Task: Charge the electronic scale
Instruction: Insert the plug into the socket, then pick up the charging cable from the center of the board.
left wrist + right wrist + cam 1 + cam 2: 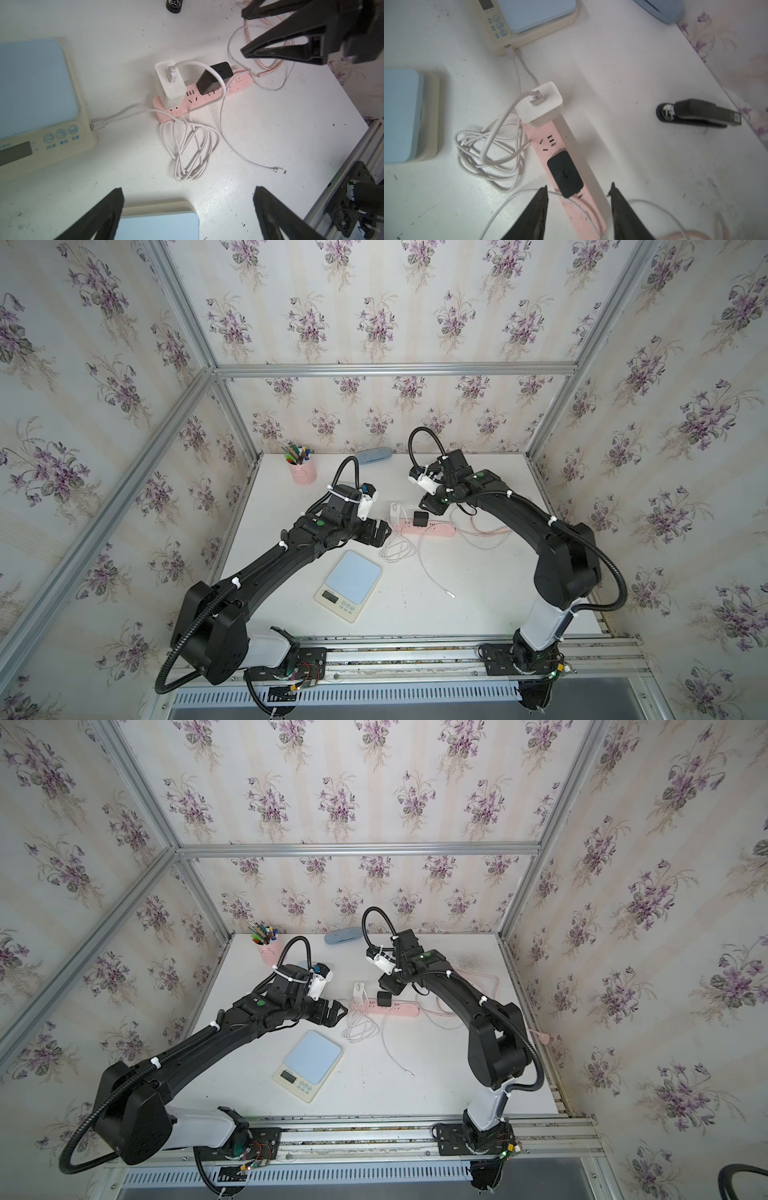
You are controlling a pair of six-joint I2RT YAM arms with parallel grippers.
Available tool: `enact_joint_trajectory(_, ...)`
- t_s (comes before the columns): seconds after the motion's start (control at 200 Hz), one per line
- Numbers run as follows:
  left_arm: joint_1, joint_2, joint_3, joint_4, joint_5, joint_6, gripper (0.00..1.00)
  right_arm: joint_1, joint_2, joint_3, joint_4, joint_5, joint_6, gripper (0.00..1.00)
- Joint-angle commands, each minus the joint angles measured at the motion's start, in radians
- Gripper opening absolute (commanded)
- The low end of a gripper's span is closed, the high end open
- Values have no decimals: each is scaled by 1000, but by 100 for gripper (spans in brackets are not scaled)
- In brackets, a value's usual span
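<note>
Two cream scales with pale blue tops are in view. One scale point(349, 585) point(158, 226) lies in front of my left gripper point(384, 531) point(188, 189), which is wide open and empty. A second scale point(37, 93) point(529, 20) has a white cable plug point(97, 123) in its side. That cable's coil point(397, 549) leads to a white charger point(169, 81) on the pink power strip point(432, 529). My right gripper point(578, 186) point(430, 508) hangs open over the strip, beside the black charger point(564, 172), holding nothing.
A thin white cable with a free end point(451, 594) lies right of the near scale. A pink pen cup point(302, 472) and a blue-grey case point(374, 455) stand at the back. A black stapler point(699, 114) lies near the wall. The strip's pink cord point(486, 531) loops right.
</note>
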Motion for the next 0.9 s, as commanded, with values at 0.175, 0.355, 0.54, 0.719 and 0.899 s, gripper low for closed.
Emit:
enact_joint_trajectory(0.175, -51, 11, -5, 0, -14, -23, 99, 104, -316, -524, 148, 115, 675, 48)
enact_joint_trajectory(0.355, -76, 4, -28, -1, -14, -49, 99, 105, -408, -786, 565, 44, 1059, 50)
enact_joint_trajectory(0.54, -89, -42, -72, -7, -40, -77, 99, 104, -247, -734, 680, -50, 1087, 50)
enact_joint_trajectory(0.719, -89, -71, -100, -12, -48, -93, 99, 104, -85, -659, 664, -64, 1128, 48)
enact_joint_trajectory(0.899, -90, -75, -113, -13, -49, -84, 99, 105, -11, -624, 665, -63, 1139, 45)
